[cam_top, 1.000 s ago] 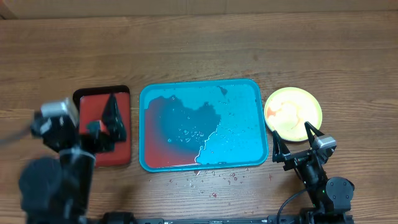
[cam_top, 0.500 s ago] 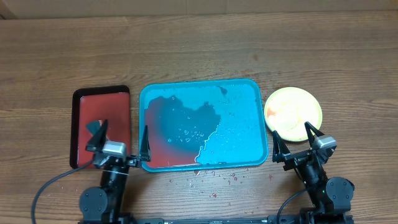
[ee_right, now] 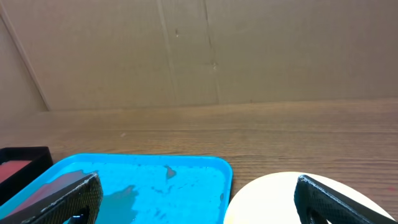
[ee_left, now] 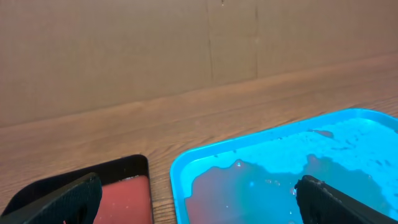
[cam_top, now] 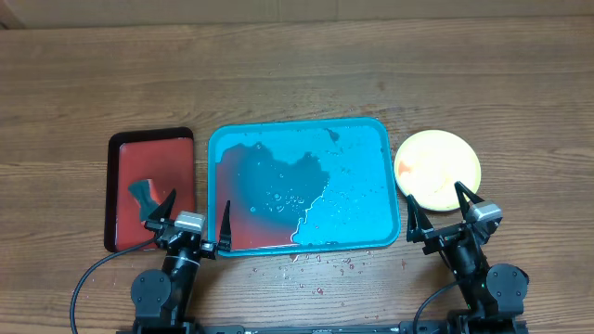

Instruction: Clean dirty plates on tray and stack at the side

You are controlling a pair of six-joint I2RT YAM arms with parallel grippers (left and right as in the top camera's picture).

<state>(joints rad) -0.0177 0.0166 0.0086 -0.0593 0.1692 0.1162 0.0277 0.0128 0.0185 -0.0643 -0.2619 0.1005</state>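
Note:
The teal tray lies mid-table, wet, with a reddish pool over its left half and no plates on it. It also shows in the left wrist view and the right wrist view. A plate with a yellow-green rim and a faint orange smear sits right of the tray; whether other plates lie under it I cannot tell. It shows in the right wrist view. My left gripper is open and empty at the tray's front left corner. My right gripper is open and empty just in front of the plate.
A smaller dark red tray with a black rim lies left of the teal tray, with a small dark lump on it. It shows in the left wrist view. Red droplets dot the table in front of the teal tray. A cardboard wall stands behind.
My left arm has come down from over the red tray to above the teal tray's front left corner, then shifted slightly right. The dark lump stays on the red tray. The right arm has not moved.

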